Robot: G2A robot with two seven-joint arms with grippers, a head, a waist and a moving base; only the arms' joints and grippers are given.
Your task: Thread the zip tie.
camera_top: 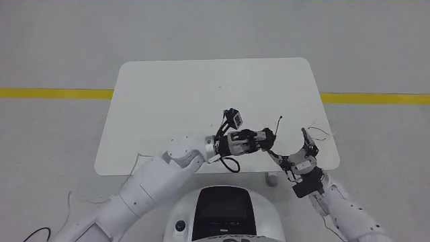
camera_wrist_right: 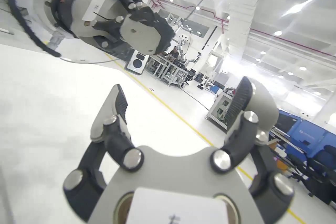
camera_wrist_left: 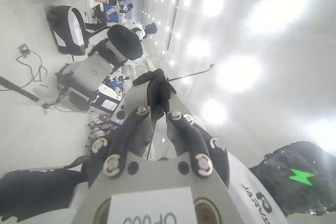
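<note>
Black zip tie (camera_wrist_left: pixel 191 74) pinched in left pincer (camera_wrist_left: pixel 155 79) | right pincer (camera_wrist_right: pixel 181 96) spread, empty | top view: table (camera_top: pixel 201 87) below

Blk zip tie (camera_wrist_left: pixel 191 74) pinched in left gripper (camera_wrist_left: pixel 157 86).

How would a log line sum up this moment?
left gripper: shut on zip tie, above table | right gripper: open, empty, nearby | threading: not yet done

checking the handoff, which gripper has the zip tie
The left gripper: it is shut on the black zip tie. The right gripper is open and empty.
</note>
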